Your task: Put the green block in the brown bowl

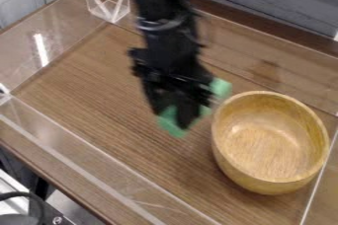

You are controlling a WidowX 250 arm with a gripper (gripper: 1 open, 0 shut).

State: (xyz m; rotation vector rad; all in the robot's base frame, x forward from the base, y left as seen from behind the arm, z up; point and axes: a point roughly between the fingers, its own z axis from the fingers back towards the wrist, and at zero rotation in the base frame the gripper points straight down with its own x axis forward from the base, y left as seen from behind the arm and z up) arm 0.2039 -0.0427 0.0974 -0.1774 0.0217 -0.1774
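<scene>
My black gripper (pixel 183 113) points straight down, just left of the brown bowl (pixel 235 168). It is shut on the green block (pixel 173 124), whose ends stick out on both sides of the fingers, one toward the front left and one toward the bowl's rim. The block hangs a little above the wooden table, with its far end close to the bowl's left rim. The bowl is round and light tan, stands at the right front, and has nothing in it. The picture is slightly blurred around the arm.
The wooden table (pixel 93 101) is enclosed by low clear plastic walls (pixel 79 160). A clear plastic stand (pixel 109 6) sits at the back left. A grey plank wall runs behind the table.
</scene>
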